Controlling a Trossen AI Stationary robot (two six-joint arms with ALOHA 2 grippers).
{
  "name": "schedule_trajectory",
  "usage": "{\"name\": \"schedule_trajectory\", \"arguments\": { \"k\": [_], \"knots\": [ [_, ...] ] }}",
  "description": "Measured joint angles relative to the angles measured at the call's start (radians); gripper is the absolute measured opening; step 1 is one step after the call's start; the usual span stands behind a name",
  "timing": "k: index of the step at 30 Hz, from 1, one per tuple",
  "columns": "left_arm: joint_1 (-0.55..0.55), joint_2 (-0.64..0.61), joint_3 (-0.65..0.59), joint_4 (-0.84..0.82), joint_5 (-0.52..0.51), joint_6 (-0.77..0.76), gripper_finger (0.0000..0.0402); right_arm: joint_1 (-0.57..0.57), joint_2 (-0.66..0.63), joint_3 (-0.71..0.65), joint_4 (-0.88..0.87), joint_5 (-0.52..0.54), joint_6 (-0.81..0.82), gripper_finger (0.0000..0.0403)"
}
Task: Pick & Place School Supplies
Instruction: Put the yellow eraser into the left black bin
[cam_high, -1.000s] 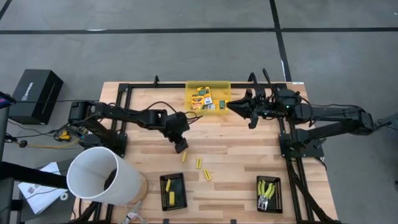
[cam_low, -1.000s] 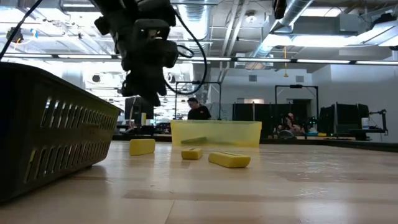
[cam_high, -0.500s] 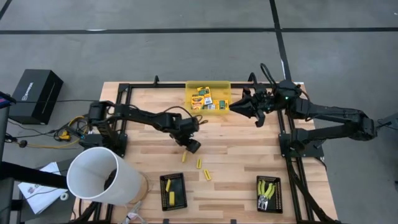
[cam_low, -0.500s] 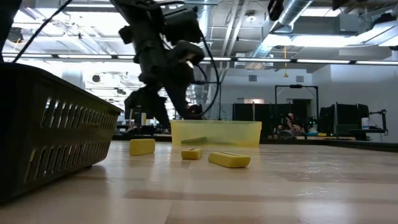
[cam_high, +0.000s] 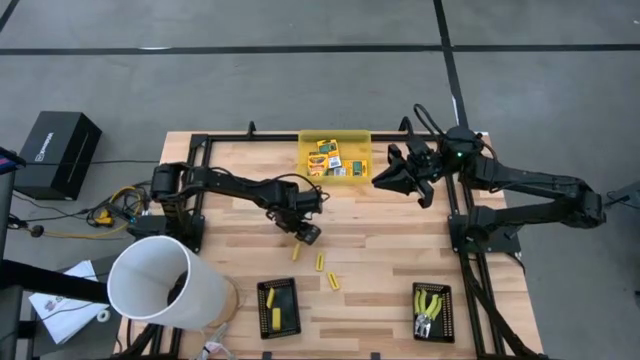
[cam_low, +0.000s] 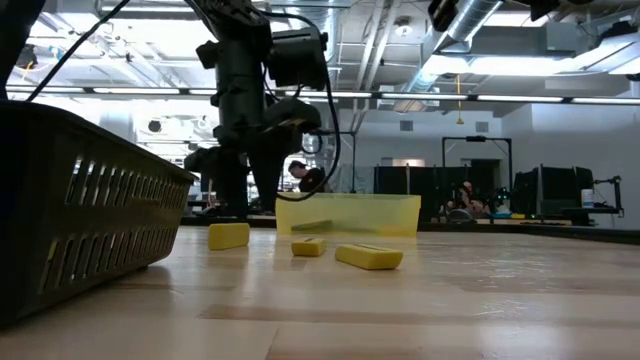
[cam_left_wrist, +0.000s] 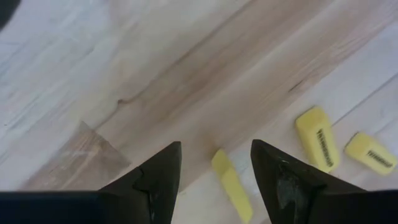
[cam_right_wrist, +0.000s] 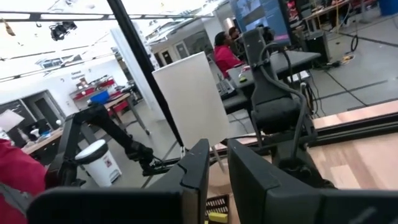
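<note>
Partly sorted. Boxes (cam_high: 331, 157) sit in the yellow bin (cam_high: 334, 140), both tools (cam_high: 429, 305) in the right tray (cam_high: 432, 290), two sticks (cam_high: 270, 319) in the left tray (cam_high: 279, 287). Three sticks (cam_high: 320, 263) lie loose on the worktop (cam_high: 380, 230). Left hand (cam_left_wrist: 214, 163) hangs spread over the nearest one, not gripping. Right hand (cam_high: 384, 175) hovers beside the bin, fingers near together, empty. Judging by this, three sticks remain.

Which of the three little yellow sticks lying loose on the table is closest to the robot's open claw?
The stick just below the left gripper; it shows between the open jaws in the left wrist view. The other two lie farther toward the trays.
</note>
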Motion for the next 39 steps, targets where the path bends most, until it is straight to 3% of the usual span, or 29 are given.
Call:
{"name": "schedule_trajectory", "arguments": {
  "k": [39],
  "knots": [
    [-0.128, 0.006, -0.050, 0.063, -0.035, -0.273, 0.0191, -0.022, 0.001, 0.000, -0.031, -0.057, -0.028, 0.0052]
  ]
}}
